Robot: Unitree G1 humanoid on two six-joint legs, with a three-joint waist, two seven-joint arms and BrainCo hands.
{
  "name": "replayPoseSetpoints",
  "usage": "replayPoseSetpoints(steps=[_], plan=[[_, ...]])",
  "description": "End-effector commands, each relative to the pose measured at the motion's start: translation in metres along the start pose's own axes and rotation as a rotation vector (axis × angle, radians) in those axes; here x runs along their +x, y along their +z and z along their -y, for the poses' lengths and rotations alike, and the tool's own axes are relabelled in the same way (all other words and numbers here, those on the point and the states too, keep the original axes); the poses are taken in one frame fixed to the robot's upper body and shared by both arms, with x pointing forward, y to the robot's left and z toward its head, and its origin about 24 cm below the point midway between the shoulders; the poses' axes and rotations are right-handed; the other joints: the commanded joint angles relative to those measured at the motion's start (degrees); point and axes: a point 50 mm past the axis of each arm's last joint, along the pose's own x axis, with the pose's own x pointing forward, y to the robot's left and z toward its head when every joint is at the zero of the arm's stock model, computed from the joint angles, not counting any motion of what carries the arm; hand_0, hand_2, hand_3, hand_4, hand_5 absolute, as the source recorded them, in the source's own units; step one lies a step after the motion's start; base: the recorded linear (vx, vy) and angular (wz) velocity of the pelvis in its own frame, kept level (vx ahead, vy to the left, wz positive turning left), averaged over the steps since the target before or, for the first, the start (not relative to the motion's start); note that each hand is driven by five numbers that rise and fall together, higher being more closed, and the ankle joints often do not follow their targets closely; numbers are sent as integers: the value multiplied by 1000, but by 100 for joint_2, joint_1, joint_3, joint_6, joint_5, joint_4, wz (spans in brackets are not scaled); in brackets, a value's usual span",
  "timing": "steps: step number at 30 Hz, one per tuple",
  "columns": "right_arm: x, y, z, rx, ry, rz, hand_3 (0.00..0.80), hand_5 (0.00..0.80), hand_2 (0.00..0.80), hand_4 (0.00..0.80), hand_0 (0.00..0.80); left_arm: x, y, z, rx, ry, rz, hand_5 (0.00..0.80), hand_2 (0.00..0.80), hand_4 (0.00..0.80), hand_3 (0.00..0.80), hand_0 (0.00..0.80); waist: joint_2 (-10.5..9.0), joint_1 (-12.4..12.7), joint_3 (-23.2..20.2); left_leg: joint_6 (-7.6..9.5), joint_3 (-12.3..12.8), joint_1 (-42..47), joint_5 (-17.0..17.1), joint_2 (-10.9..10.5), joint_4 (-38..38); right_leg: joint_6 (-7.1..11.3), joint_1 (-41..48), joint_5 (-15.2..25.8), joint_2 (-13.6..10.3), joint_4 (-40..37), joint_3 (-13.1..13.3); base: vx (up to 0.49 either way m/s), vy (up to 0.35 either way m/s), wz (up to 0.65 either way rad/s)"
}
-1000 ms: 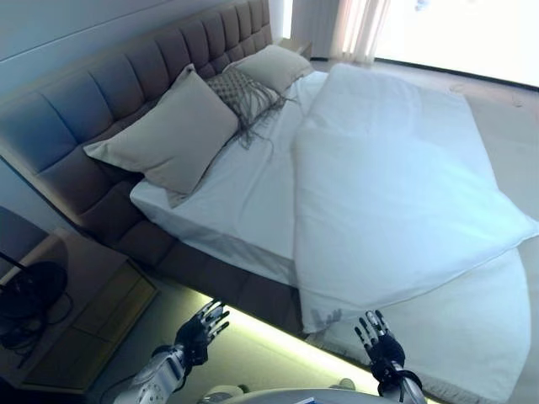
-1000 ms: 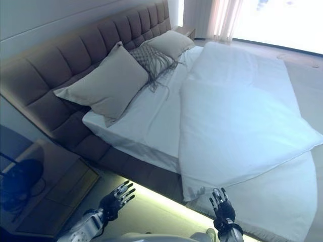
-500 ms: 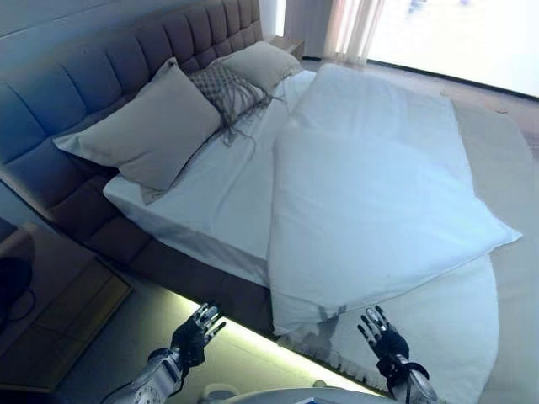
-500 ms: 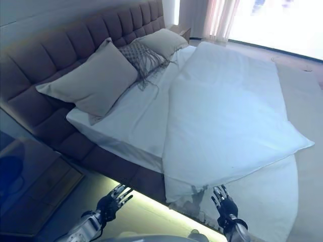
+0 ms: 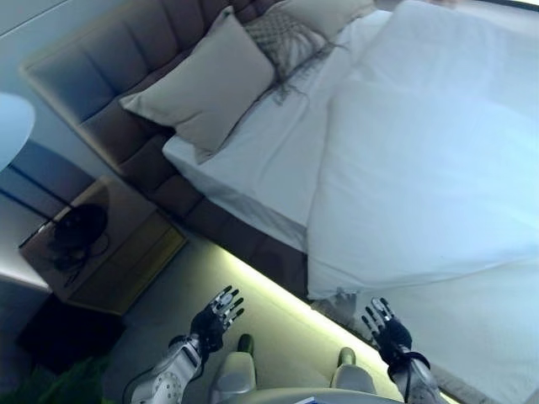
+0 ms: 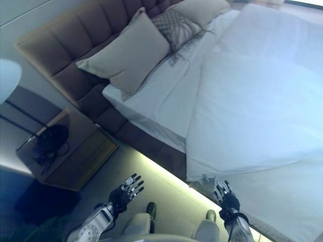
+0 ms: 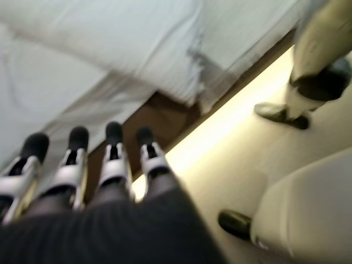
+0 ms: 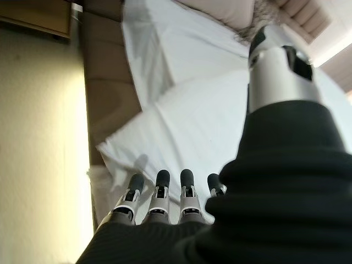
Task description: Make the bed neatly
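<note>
Brown wood nightstand [image 5: 109,261] stands at the far left beside the padded headboard [image 5: 109,93]. The left hand [image 5: 215,316] hovers over the floor [image 5: 278,337], fingers spread, holding nothing. Beige pillows [image 5: 206,84] lean on the headboard. The white duvet [image 5: 421,168] lies askew across the bed [image 5: 253,168], its near corner overhanging the edge. The right hand [image 5: 386,330], fingers straight and empty, hovers just to the right of that corner.

White duvet [image 5: 429,168] over a white sheet [image 5: 253,160]; two plain beige pillows [image 5: 206,84] — between them a grey patterned cushion [image 5: 286,38] with dark fringe. Brown tufted headboard [image 5: 101,76], brown wooden nightstand [image 5: 109,252] — black object [image 5: 77,231] on top.
</note>
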Motion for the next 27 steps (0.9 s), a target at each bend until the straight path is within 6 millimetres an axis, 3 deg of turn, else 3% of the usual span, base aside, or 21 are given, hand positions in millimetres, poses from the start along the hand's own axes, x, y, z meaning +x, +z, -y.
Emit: replayPoseSetpoints(steps=[1,3,6,11,13,15,16,21,27], plan=[[-3,9,-19,43,60,96,0,0,0,0,0,-12,25,-12,112,-7,51,0,0,0,0,0,-242,64,-220,114,-267,-169,502,30,8,-32,849,79,-472,385,-174,261,15,-25],[-8,3,-16,47,60,95,0,0,0,0,0,-19,25,-16,129,-24,36,0,0,0,0,0,-227,41,-353,203,-173,97,509,22,-226,-71,802,57,-353,429,-212,196,-63,-9],[-8,7,-11,57,53,110,0,0,0,0,0,-15,27,-10,154,-51,20,0,0,0,0,0,-241,-43,-439,126,-120,67,469,119,-242,-113,828,-38,68,-118,-115,26,-275,-11],[-7,14,-9,72,21,116,0,0,0,0,0,-6,23,-6,113,-48,17,0,0,0,0,0,-249,-248,-416,-92,66,-88,485,672,29,-262,858,-60,437,-381,1,-69,-369,-26],[-10,14,-2,64,2,106,0,0,0,0,0,-4,21,-2,54,-57,29,0,0,0,0,0,-215,-343,-404,-208,-33,-290,1035,959,459,-411,858,-79,717,-513,141,-36,-314,-23],[-11,13,0,49,0,90,0,0,0,0,0,-7,17,-5,44,-28,29,0,0,0,0,0,-184,-357,-362,-215,-227,-506,1365,1049,796,-532,856,-116,950,-517,251,10,-241,-37],[-10,12,2,44,-5,77,0,0,0,0,0,-9,14,-8,34,-19,28,0,0,0,0,0,-119,-335,-311,-252,-359,-616,1647,1034,675,-573,877,-138,1094,-515,342,58,-125,-52],[-8,8,5,20,12,59,0,0,0,0,0,-8,10,-5,21,-21,49,0,0,0,0,0,122,-198,-199,-261,-478,-568,2211,941,-885,-631,926,-358,1231,-413,327,155,55,-18],[-5,1,0,38,23,42,0,0,0,0,0,-8,5,-6,21,-23,7,0,0,0,0,0,241,21,-248,-274,-769,-770,2158,590,-1396,-709,1164,-778,1190,-164,211,321,97,-10]])
